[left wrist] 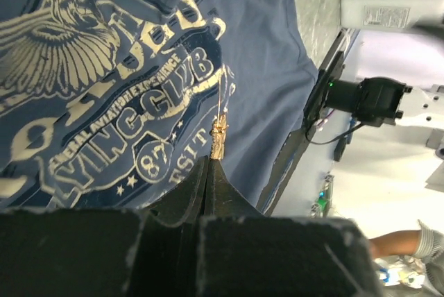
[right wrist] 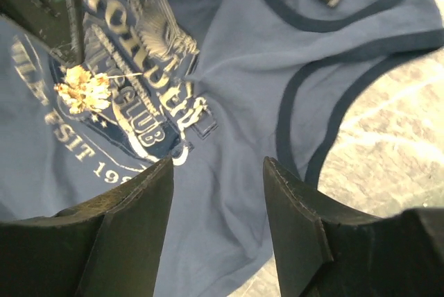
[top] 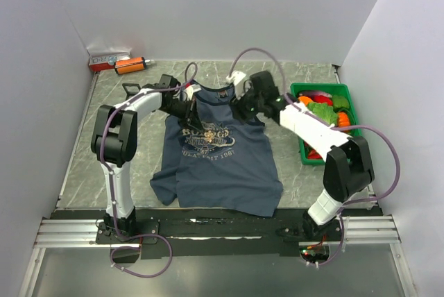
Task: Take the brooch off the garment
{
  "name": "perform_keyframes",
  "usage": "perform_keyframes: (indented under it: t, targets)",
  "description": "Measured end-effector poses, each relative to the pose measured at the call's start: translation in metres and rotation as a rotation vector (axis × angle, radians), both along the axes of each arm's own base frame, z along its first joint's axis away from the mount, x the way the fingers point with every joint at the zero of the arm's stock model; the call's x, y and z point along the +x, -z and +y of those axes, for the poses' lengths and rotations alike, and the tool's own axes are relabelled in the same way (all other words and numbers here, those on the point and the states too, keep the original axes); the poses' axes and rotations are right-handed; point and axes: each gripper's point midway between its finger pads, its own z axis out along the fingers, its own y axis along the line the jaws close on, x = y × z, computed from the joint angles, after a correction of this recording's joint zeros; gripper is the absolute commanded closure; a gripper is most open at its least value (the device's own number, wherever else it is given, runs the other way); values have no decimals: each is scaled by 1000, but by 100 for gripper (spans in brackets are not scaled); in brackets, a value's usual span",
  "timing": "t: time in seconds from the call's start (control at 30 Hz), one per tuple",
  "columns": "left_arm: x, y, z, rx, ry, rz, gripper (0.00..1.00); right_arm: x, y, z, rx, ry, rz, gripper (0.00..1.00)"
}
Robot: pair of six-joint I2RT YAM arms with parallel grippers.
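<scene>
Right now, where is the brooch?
In the left wrist view the brooch sits at the tips of the shut left pincer, over the printed chest of the garment.

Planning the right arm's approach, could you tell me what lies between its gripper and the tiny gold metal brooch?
Only the printed chest of the navy-blue tank top; the right wrist view shows it.

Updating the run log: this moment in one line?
left gripper: shut on brooch | right gripper: open over garment | brooch freed: unclear
</scene>
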Motion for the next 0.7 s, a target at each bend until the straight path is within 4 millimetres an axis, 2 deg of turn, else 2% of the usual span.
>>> perform_keyframes:
  t: [0.07,0.13,0.27,0.33,0.43,0.53,0.7]
  targets:
    - [5,-9,4,6,10,-27,99,8,-14,-8,47,32,32,39]
    - [20,-24,7,-6,7,-87,99,26,-36,-14,107,74,62,38]
    - [52,-58,15,-50,-18,-219,99,63,-81,-12,243,98,66,37]
    - [65,-71,19,-74,-34,-274,99,71,-89,-6,293,91,83,37]
    - [74,-85,19,-111,-47,-320,99,66,-89,7,342,55,138,37]
    - [78,-95,14,-148,-48,-356,99,54,-87,19,384,-8,200,38]
    - [67,-111,8,-237,-41,-378,99,30,-88,34,457,-132,286,39]
